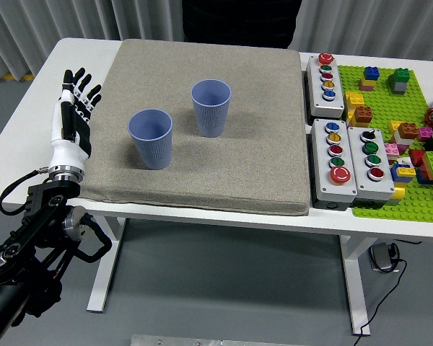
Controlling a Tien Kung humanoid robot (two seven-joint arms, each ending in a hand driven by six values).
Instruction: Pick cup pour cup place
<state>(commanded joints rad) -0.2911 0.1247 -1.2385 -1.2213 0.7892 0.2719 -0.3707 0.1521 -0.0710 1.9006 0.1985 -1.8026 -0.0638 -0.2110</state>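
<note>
Cups: two, blue, near cup point(151, 138) and far cup point(211, 107), both on the grey mat point(202, 180)
Button boxes: three, right of the mat, first point(326, 75), second point(335, 160), third point(374, 163)
Green baseplates: one point(411, 198)
Robot hands: one point(72, 119), left of the mat
</note>
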